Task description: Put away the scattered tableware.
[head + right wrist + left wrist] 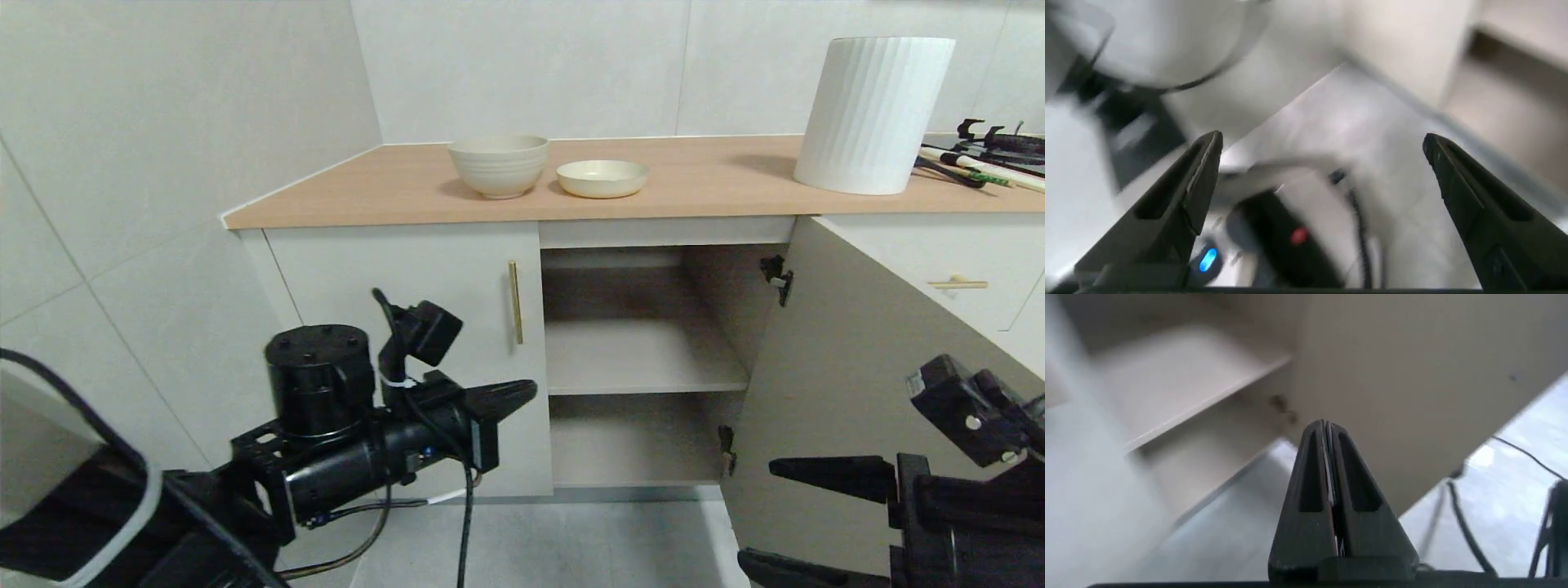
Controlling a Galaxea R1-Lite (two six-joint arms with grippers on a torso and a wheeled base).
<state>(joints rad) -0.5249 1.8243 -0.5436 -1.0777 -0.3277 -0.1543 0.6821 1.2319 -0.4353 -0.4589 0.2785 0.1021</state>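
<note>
My left gripper: jaws pressed together, holding nothing, low in front of the closed white cabinet door. My right gripper: jaws wide apart, holding nothing, low beside the swung-open cabinet door. The ribbed beige ceramic bowl and the shallow cream dish stand just beside each other on the light wooden countertop, above the open cabinet's shelf.

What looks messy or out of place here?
Nothing is spilled or broken. The bowl and the small dish sit out on the counter, while the cupboard door below hangs wide open, showing its shelves. Some utensils lie scattered at the counter's right end.
</note>
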